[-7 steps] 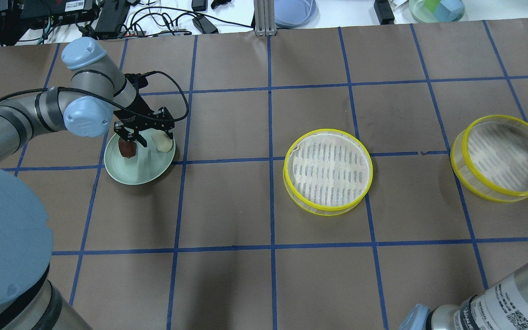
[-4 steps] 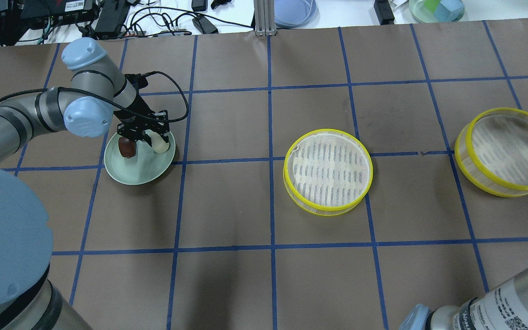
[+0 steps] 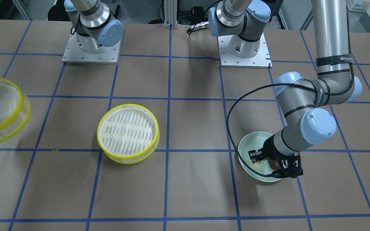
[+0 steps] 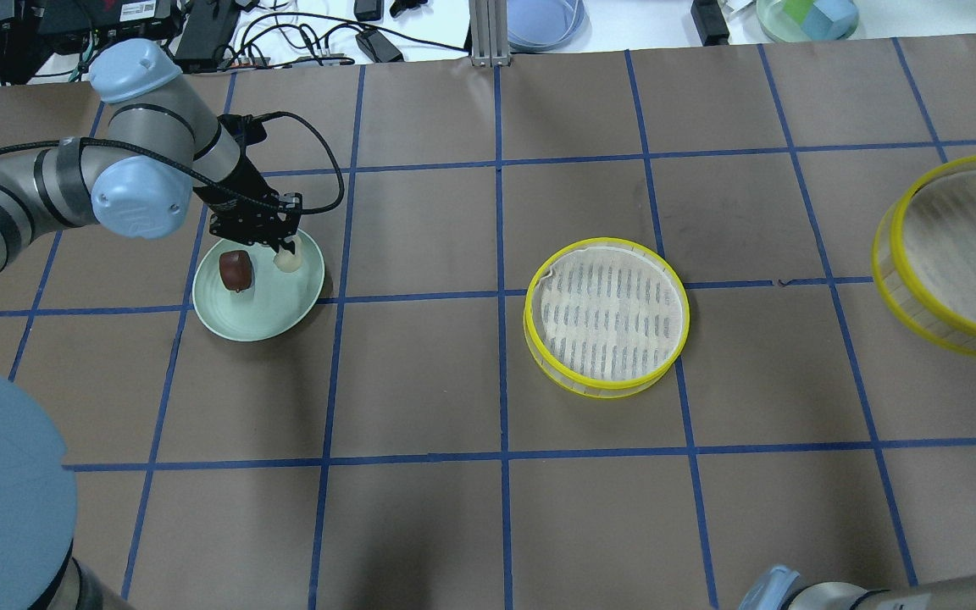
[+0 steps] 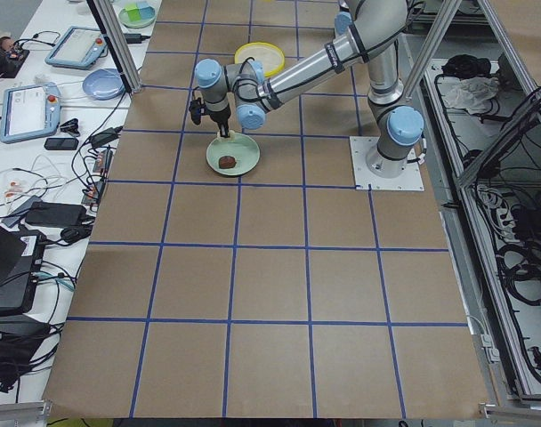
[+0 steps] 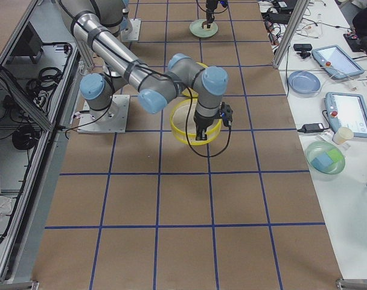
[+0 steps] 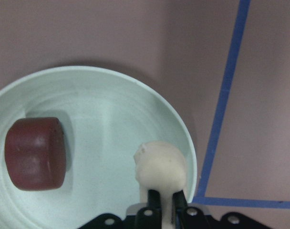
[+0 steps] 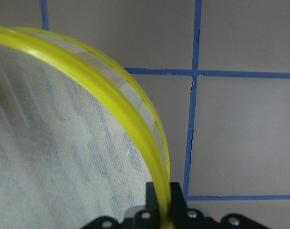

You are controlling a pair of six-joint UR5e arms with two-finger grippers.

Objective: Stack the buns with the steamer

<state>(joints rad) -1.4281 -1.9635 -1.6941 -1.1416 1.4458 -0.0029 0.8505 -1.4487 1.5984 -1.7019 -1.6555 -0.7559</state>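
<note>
The cream-white bun (image 7: 161, 167) is pinched in my left gripper (image 7: 164, 205), which is shut on it over the far right part of the pale green plate (image 7: 111, 109). The reddish-brown bun (image 7: 35, 153) lies on the plate to its left. In the overhead view the left gripper (image 4: 280, 244) holds the cream bun (image 4: 288, 260) beside the brown bun (image 4: 235, 269). My right gripper (image 8: 164, 210) is shut on the rim of a yellow steamer tray (image 8: 64, 143), held tilted above the table at the right edge (image 4: 958, 254).
A second yellow steamer tray (image 4: 607, 315) with a white mesh liner sits flat mid-table. Cables and devices lie beyond the far table edge. The brown table has a blue tape grid.
My left gripper was open around the cream bun and then shut on it. My right gripper raised the steamer tray and carried it right and farther away.
</note>
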